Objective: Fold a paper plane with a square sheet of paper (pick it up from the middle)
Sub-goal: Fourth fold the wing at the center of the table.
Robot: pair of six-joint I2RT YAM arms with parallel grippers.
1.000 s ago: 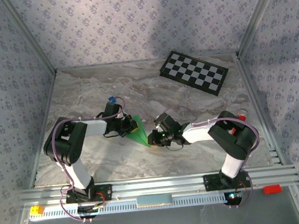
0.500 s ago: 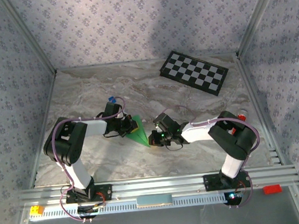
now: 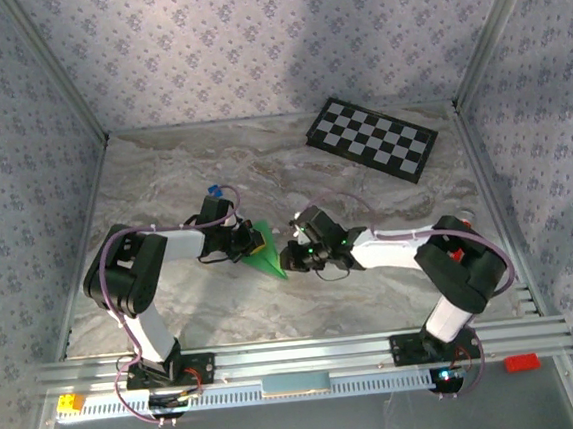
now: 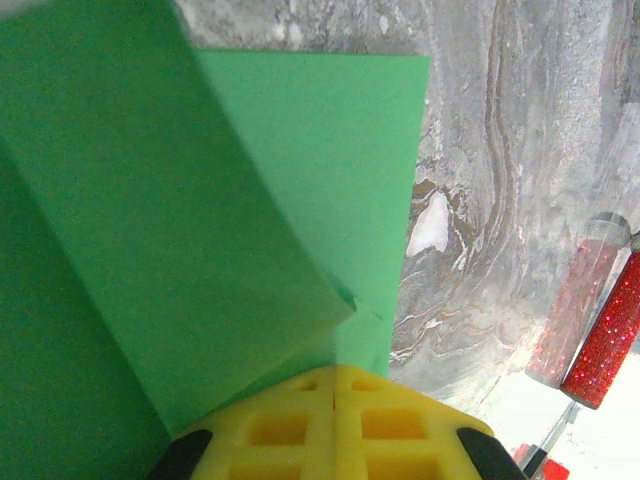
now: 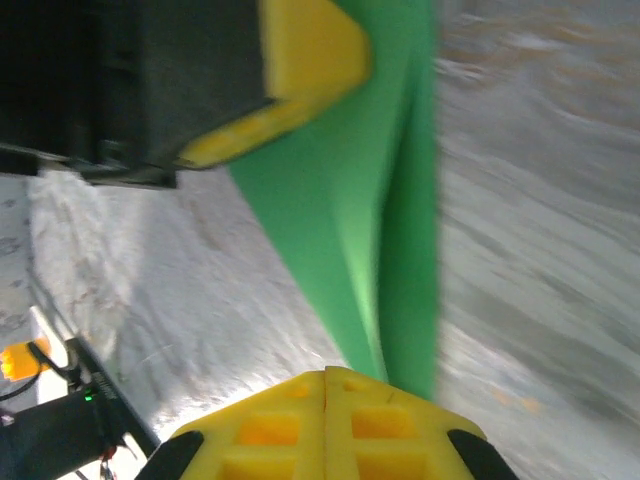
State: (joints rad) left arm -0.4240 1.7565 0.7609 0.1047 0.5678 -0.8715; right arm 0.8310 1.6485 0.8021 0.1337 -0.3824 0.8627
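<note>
The green sheet of paper (image 3: 266, 255) lies folded into a narrow pointed shape on the marble table (image 3: 163, 175), its point toward the near right. My left gripper (image 3: 250, 242) is shut on its wide end. In the left wrist view a folded flap (image 4: 180, 230) rises in front of the closed yellow fingertips (image 4: 300, 420). My right gripper (image 3: 294, 255) is shut beside the pointed end. In the right wrist view the paper (image 5: 370, 200) runs in under the right gripper's closed yellow fingertips (image 5: 390, 425), right of their seam. I cannot tell whether it is pinched there.
A black-and-white checkerboard (image 3: 370, 139) lies at the back right. A tiny blue block (image 3: 214, 191) sits near the left wrist. Two red glittery tubes (image 4: 590, 320) stand to the right in the left wrist view. Metal posts and a front rail (image 3: 299, 354) bound the table.
The right gripper has closed fully and moved up and left along the paper's pointed end, its arm stretching out further. The left gripper and the paper have stayed put.
</note>
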